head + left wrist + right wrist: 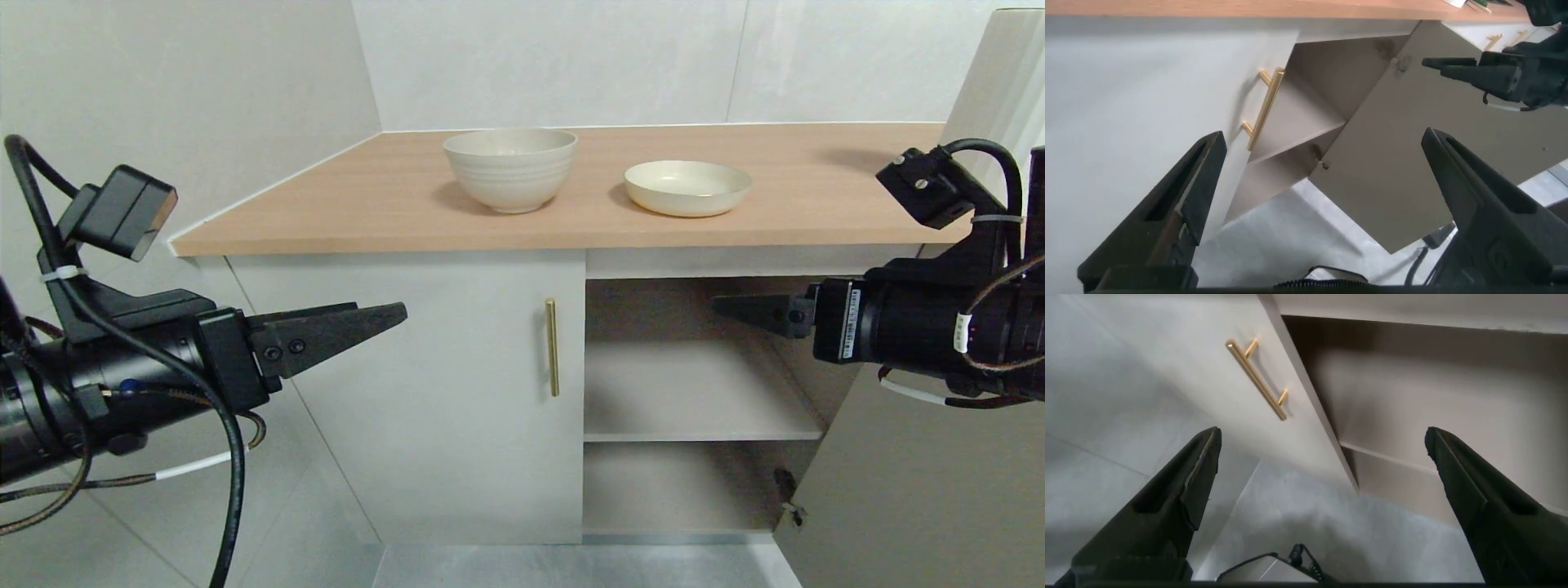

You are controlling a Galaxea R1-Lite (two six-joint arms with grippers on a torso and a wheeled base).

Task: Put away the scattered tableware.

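A deep cream bowl (510, 167) and a shallow cream dish (687, 187) stand side by side on the wooden countertop (392, 204), the bowl to the left. Both arms hang below counter height, in front of the cabinet. My left gripper (390, 313) (1323, 139) is open with nothing between its fingers, out in front of the closed left door (424, 392). My right gripper (727, 307) (1323, 437) is also open and bare, at the mouth of the open right compartment, level with its upper space. It appears too in the left wrist view as the right gripper (1454, 67).
The closed door carries a vertical brass handle (552, 347) (1259, 380) (1262, 110). The right door (898, 490) is swung open toward the right. Inside, a middle shelf (694, 392) and the cabinet floor (678, 490) are bare. Walls close in on the left and behind.
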